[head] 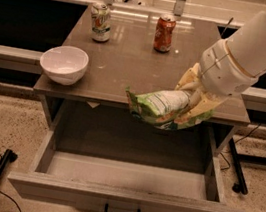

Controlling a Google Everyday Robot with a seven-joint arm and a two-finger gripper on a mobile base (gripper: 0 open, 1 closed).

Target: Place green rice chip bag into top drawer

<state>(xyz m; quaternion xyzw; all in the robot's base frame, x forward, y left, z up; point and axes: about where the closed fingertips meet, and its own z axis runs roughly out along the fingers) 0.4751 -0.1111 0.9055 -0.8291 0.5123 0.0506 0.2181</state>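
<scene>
Arm's gripper (191,105) hangs above the rear-right part of the top drawer (122,200), fingers clamped on the right end of the green rice chip bag (158,107); bag held roughly level, free end toward drawer's left, at the table (130,62) front edge over drawer's back; judged so it can drop w/o clipping that edge. Drawer stands open, floor bare; room across its width and toward front panel; tight spots: table lip at drawer's back, right side wall below wrist. White bowl (64,63), pale can (101,22), orange-red can (164,33) sit behind the drawer, well apart from bag.
</scene>
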